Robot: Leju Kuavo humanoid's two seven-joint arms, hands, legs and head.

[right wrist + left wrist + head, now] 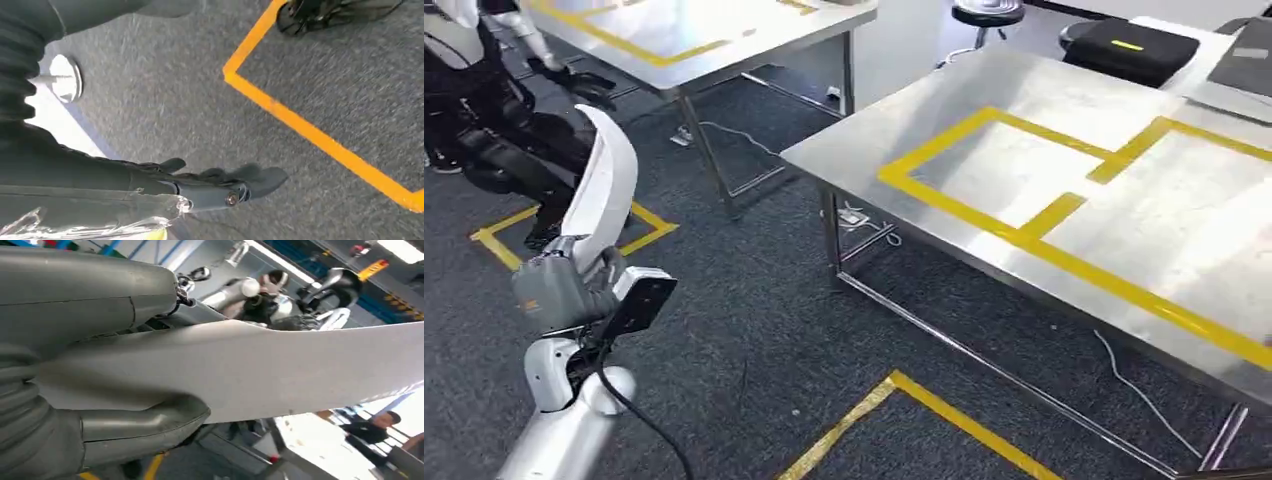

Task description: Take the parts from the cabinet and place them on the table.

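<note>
1. The left hand (559, 290) grips a white curved part (604, 180) and holds it upright, low at the robot's left side over dark carpet; in the left wrist view the thumb (145, 422) and the grey cover (85, 285) clamp the part (280, 370) at one end, and its long blade runs away from the hand
2. The part looks like a thin moulded shell: probably light and stiff, with a smooth glossy skin that could slip; the hold sits near one end, so the free end may swing or lever against the fingers; a grip nearer the middle would likely steady it
3. The right hand (215, 185) hangs over the carpet beside a yellow floor line (320, 135); its dark fingers lie loosely together and nothing shows in them
4. The steel table (984, 130) stands ahead and to the right, well apart from the part; its top carries yellow tape boxes (1024, 170); the near edge and corner leg (832, 235) are the things the long part could knock on the way
5. A second table (724, 40) and another robot (484, 110) stand to the left; open carpet lies between the tables
</note>
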